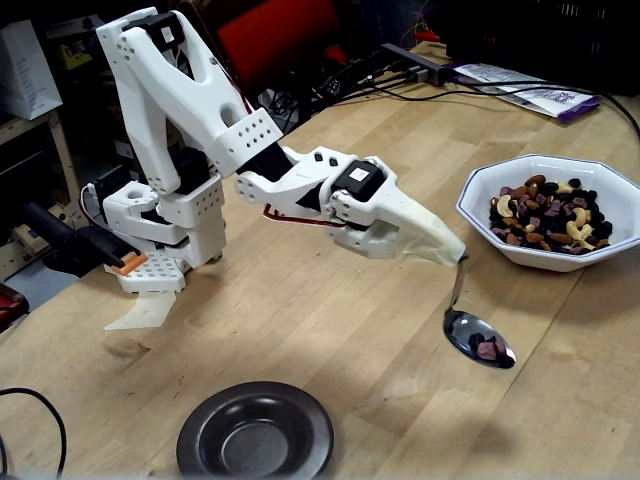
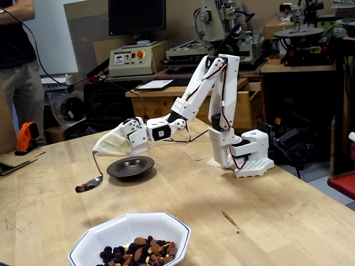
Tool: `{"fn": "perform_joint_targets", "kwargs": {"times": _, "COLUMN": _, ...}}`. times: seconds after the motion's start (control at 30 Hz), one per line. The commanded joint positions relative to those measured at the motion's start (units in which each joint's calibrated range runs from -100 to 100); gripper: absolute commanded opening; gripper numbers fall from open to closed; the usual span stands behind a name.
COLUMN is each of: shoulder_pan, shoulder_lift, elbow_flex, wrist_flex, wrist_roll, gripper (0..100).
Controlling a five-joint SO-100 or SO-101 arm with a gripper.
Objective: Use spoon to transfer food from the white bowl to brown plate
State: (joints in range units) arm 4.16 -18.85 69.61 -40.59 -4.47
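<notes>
Tool (image 1: pixel 452 250): wrapped in beige tape at the tip, clamped on the spoon's handle; seen also in the other fixed view (image 2: pixel 100 148).
Spoon (image 1: pixel 478 337): hanging down from the tool tip, handle curving to an oval bowl held clear above the bench; in a fixed view (image 2: pixel 91 183) its bowl sits left of the brown plate, not over it.
Food on spoon (image 1: pixel 487 349): a few dark purple pieces resting in the spoon's bowl.
White bowl (image 1: pixel 490 190): far right on the bench in a fixed view, well apart from the tool; near bottom edge in the other (image 2: pixel 83 249).
Food in bowl (image 1: pixel 548 215): heap of tan nuts and dark pieces, piled toward one side (image 2: pixel 138 250).
Brown plate (image 1: pixel 200 440): near edge of the bench, left of the spoon, centre bare; in the other fixed view (image 2: pixel 119 170) just below the tool's wrist.
Bench (image 1: pixel 330 330): pale wood, carrying bowl, plate and arm base.
</notes>
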Motion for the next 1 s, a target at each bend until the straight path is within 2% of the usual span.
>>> {"fn": "perform_joint_targets", "kwargs": {"times": 0.0, "shoulder_pan": 2.28, "shoulder_lift": -6.87, "elbow_flex": -0.67, "wrist_flex": -1.63, "wrist_roll": 0.10, "gripper": 4}}
{"fn": "perform_joint_targets", "kwargs": {"times": 0.23, "shoulder_pan": 5.25, "shoulder_lift": -13.03, "elbow_flex": -0.41, "wrist_flex": -0.99, "wrist_roll": 0.10, "gripper": 4}}
{"fn": "perform_joint_targets", "kwargs": {"times": 0.97, "shoulder_pan": 11.17, "shoulder_lift": -18.34, "elbow_flex": 8.44, "wrist_flex": -1.07, "wrist_roll": 0.10, "gripper": 4}}
